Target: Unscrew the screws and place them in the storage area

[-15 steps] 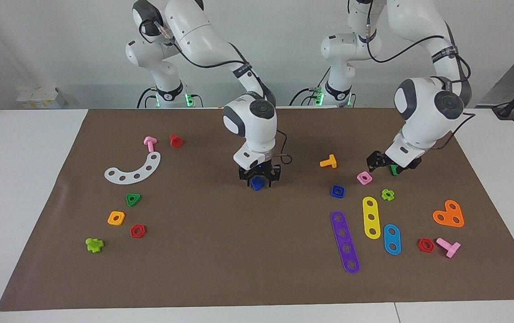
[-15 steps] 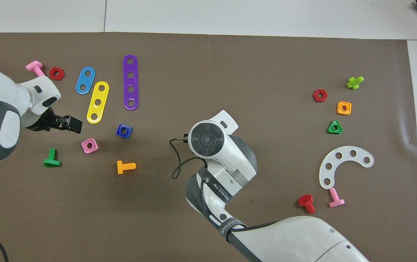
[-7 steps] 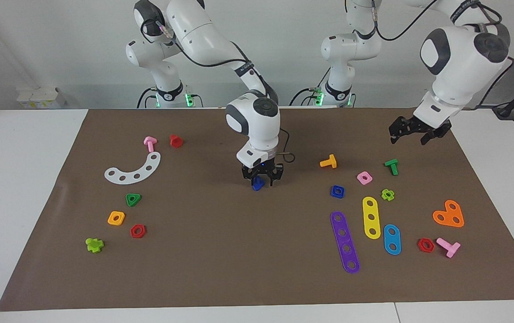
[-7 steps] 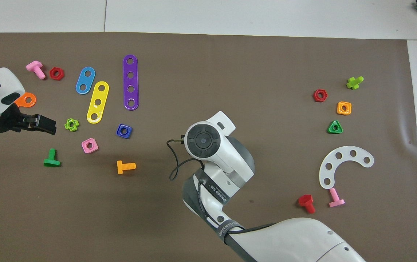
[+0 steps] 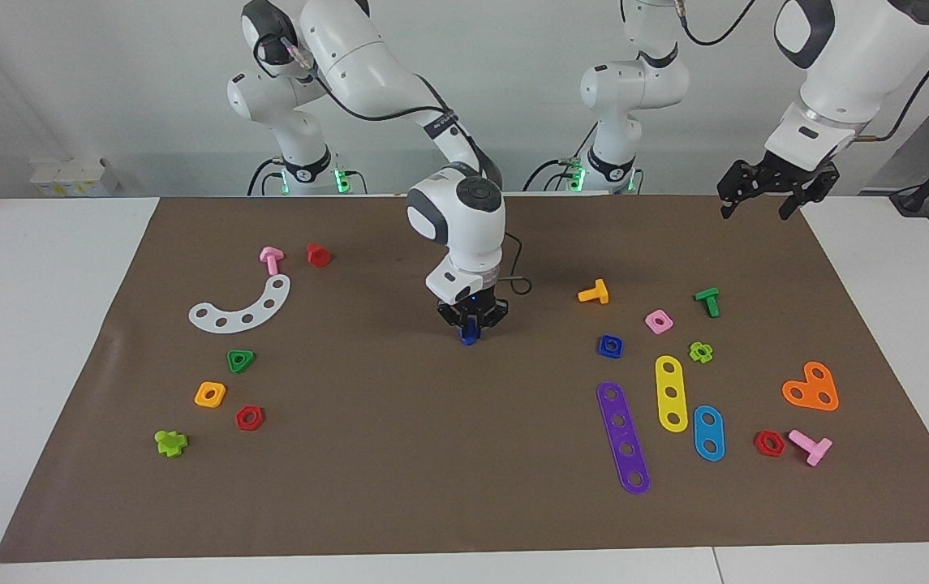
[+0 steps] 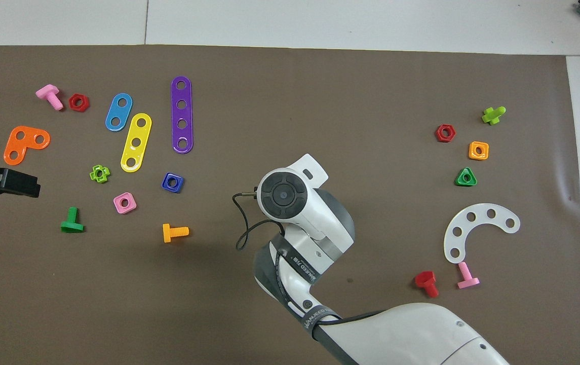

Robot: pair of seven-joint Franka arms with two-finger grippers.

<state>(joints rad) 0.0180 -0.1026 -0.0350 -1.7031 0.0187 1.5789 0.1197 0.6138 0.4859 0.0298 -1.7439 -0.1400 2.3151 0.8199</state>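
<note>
My right gripper [image 5: 470, 323] is low over the middle of the brown mat [image 5: 399, 454], shut on the blue bolt [image 5: 470, 333], which hangs from its fingertips close to the mat. In the overhead view the right arm's wrist [image 6: 283, 195] hides that gripper and the bolt. The matching blue square nut [image 5: 610, 346] lies on the mat toward the left arm's end, beside the pink square nut [image 5: 659, 322]; it also shows in the overhead view [image 6: 172, 182]. My left gripper [image 5: 759, 201] is open and empty, raised high over the mat's edge at its own end.
Toward the left arm's end lie an orange bolt [image 5: 594, 292], a green bolt [image 5: 707, 301], purple [image 5: 623, 438], yellow [image 5: 670, 393] and blue [image 5: 708, 432] strips, and an orange plate [image 5: 811, 388]. Toward the right arm's end lie a white curved strip [image 5: 242, 307] and several nuts and bolts.
My left gripper has lifted away from the green bolt and drawn back up over its end of the mat. My right gripper's fingers have closed in on the blue bolt.
</note>
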